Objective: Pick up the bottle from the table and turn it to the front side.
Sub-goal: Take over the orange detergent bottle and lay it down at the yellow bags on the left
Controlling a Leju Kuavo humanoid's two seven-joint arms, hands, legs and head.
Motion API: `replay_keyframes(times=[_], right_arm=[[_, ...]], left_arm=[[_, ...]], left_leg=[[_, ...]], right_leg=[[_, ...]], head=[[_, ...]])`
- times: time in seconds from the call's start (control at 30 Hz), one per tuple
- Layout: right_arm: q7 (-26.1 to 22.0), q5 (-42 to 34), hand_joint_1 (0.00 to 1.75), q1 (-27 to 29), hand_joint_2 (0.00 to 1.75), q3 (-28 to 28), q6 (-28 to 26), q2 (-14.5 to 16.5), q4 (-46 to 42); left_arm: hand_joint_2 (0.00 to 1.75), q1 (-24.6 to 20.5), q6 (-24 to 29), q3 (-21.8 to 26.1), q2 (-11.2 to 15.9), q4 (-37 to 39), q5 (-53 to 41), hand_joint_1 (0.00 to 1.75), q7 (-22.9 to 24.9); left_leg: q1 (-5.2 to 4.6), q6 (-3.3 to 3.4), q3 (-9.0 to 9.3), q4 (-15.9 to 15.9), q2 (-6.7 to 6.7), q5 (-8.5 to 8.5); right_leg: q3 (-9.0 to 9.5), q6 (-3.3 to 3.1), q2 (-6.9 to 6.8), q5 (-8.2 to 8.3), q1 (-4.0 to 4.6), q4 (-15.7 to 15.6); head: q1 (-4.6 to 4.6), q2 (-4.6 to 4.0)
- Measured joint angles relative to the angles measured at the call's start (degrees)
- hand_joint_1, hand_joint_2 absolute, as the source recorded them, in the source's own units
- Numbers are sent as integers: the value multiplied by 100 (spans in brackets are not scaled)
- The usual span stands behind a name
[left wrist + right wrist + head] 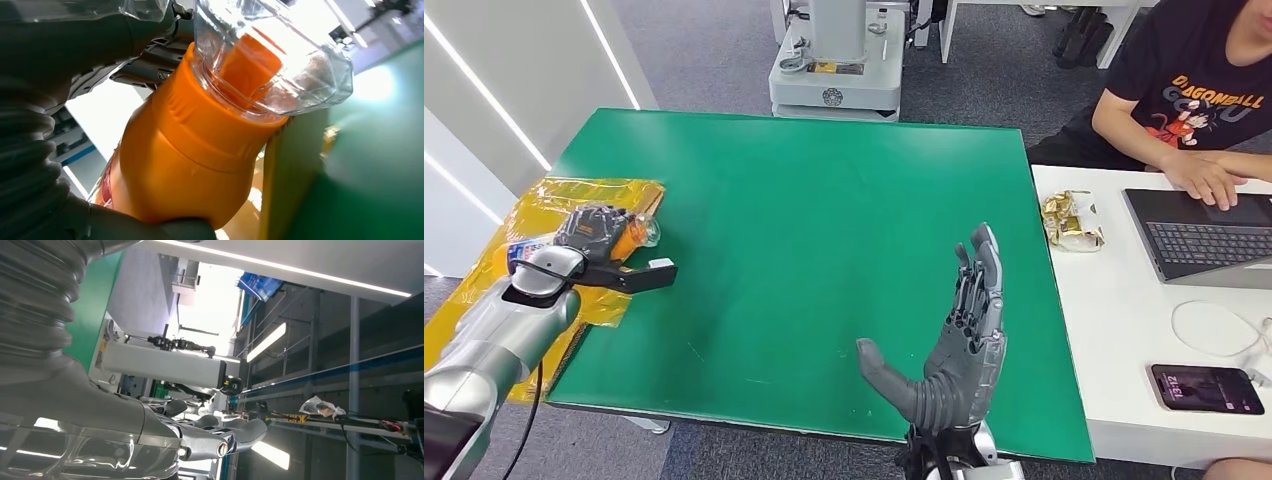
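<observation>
An orange bottle (632, 233) with a clear cap lies in my left hand (592, 232) at the left edge of the green table (804, 240), above yellow wrapping. The left wrist view shows the bottle (185, 150) close up, its clear cap (280, 60) pointing away and my fingers (150, 70) wrapped around its body. My right hand (959, 330) stands over the table's near right part, fingers straight and apart, thumb out, holding nothing. In the right wrist view its fingers (225, 432) point toward the ceiling.
Yellow plastic wrapping (534, 215) hangs off the table's left side. A white desk (1114, 330) at the right holds a laptop (1204, 238), a phone (1206, 388), a gold wrapper (1072, 220) and a person's hand (1209, 180). A machine base (836, 75) stands beyond the table.
</observation>
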Motion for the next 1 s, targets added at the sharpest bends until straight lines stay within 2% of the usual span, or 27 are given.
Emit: replay_keyframes(times=[0.13,0.23,0.3,0.5,0.67,0.87,1.0], right_arm=[[23,26,0,-13,175,49,3,1,14],[67,97,0,-26,175,73,30,3,16],[94,131,0,-43,175,91,38,8,16],[112,141,0,-73,175,102,101,20,23],[128,152,0,-97,175,102,233,36,23],[133,157,0,-133,175,102,245,52,24],[127,108,0,-168,175,102,310,62,40]], left_arm=[[175,-127,143,29,51,46,21,175,103],[175,-205,555,125,68,76,7,175,342],[175,-371,683,223,103,105,-25,175,300],[175,-933,194,319,195,268,-229,175,-243],[175,-946,-83,290,225,449,-338,175,-585],[175,-923,-136,253,300,579,-395,175,-684],[175,-924,-492,83,518,595,-558,175,-1227]], left_leg=[[-1,0,-1,0,0,0],[0,0,-4,1,1,0],[1,0,-7,2,-1,0],[0,0,-8,2,1,0],[2,0,-10,1,4,0],[2,0,-17,1,2,0],[3,-1,-18,1,20,0]], right_leg=[[-1,0,0,0,0,0],[-4,0,1,0,0,0],[-6,0,-1,0,0,0],[-7,-6,0,4,0,0],[-12,-6,4,4,0,1],[-16,-7,2,4,0,1],[-23,-12,19,7,0,4]], head=[[1,0],[1,0],[2,0],[2,0],[1,0],[2,0],[2,1]])
